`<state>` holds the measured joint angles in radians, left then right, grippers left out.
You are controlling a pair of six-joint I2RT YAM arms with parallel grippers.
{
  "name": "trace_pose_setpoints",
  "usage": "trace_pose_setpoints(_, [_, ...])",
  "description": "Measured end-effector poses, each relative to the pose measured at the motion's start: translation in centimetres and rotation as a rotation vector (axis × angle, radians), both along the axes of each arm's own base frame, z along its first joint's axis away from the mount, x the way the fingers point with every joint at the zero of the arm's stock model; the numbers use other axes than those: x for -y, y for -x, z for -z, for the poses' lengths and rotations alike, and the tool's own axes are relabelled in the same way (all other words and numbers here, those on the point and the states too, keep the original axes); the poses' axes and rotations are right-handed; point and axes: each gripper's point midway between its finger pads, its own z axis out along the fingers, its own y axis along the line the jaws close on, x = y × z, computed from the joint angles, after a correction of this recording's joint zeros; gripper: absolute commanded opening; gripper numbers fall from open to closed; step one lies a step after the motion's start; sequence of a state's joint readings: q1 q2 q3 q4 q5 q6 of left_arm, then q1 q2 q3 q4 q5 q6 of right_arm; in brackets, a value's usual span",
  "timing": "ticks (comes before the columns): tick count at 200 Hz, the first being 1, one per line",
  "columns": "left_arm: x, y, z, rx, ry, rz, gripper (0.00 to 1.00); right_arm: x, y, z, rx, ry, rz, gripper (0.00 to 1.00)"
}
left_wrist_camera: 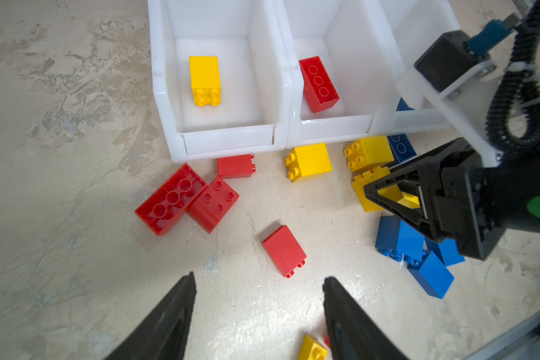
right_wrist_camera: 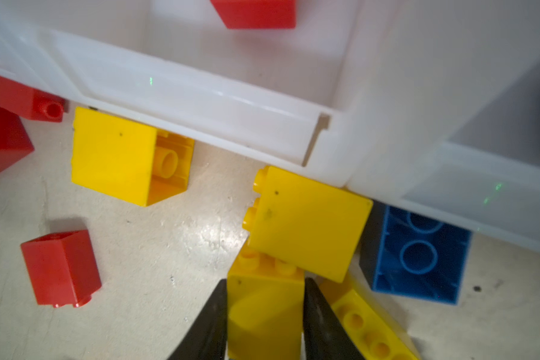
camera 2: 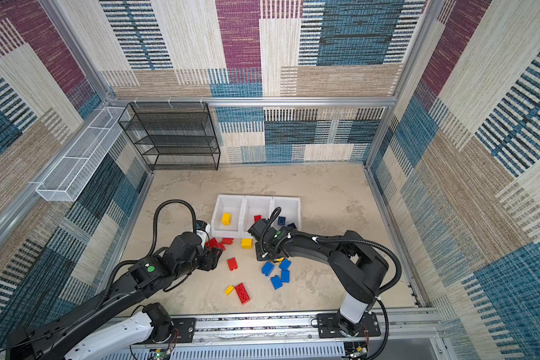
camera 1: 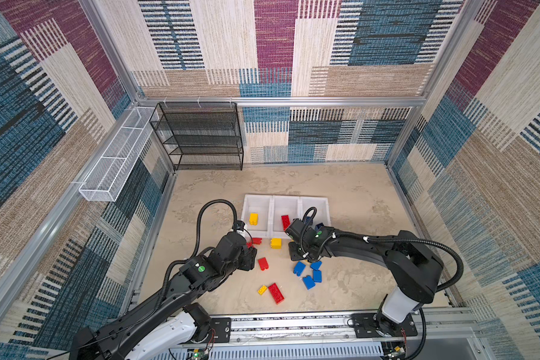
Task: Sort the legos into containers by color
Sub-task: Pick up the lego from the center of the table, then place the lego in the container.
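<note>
right gripper: pinching yellow brick on table, just before bins
left gripper: spread, empty, near loose red brick
other legos: scattered on table

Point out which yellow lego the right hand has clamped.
The yellow lego pinched in the right hand, its studs facing the white bins. The other yellow ones lie loose, outside its grip.

The containers hold legos; more legos lie scattered at their six o'clock. The shelf rack stands at their eleven o'clock, the basket at ten o'clock.
</note>
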<state>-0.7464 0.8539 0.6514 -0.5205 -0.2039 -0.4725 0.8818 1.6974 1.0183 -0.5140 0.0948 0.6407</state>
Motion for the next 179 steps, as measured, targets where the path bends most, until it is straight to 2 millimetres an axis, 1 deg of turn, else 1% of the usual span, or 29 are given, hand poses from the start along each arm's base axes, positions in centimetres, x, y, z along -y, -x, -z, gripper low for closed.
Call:
trace_pose_setpoints(13, [-0.2, 0.1, -0.2, 0.005, 0.003, -0.007, 0.68, -0.2, -0.1, 0.0, 0.003, 0.002, -0.005, 0.31])
trace_pose_setpoints(57, [-1.0, 0.4, -0.6, 0.022, 0.02, -0.04, 0.68, -0.7, 0.1, -0.4, 0.009, 0.001, -0.026, 0.29])
trace_pose_setpoints(78, [-1.4, 0.5, -0.9, 0.036, 0.037, -0.061, 0.68, -1.3, -0.3, -1.5, 0.024, -0.019, -0.027, 0.29])
trace_pose_setpoints(94, [-1.7, 0.5, -1.2, 0.048, 0.045, -0.075, 0.68, -2.1, -0.8, -3.0, 0.043, -0.046, -0.041, 0.29])
trace_pose_setpoints(116, [-2.1, 0.7, -1.7, 0.062, 0.06, -0.088, 0.68, -4.1, -2.4, -6.3, 0.105, -0.102, -0.066, 0.28])
trace_pose_setpoints(126, [-2.3, 0.8, -1.9, 0.067, 0.065, -0.095, 0.68, -5.3, -3.3, -8.0, 0.141, -0.13, -0.083, 0.28])
trace_pose_setpoints(135, [-2.6, 0.9, -2.0, 0.071, 0.066, -0.103, 0.68, -6.3, -4.1, -9.1, 0.167, -0.148, -0.098, 0.28])
trace_pose_setpoints(151, [-2.9, 1.1, -2.2, 0.073, 0.068, -0.109, 0.68, -8.3, -5.7, -10.5, 0.205, -0.164, -0.129, 0.28])
trace_pose_setpoints(179, [-3.1, 1.4, -1.9, 0.065, 0.08, -0.123, 0.68, -12.0, -8.8, -12.0, 0.267, -0.173, -0.189, 0.29])
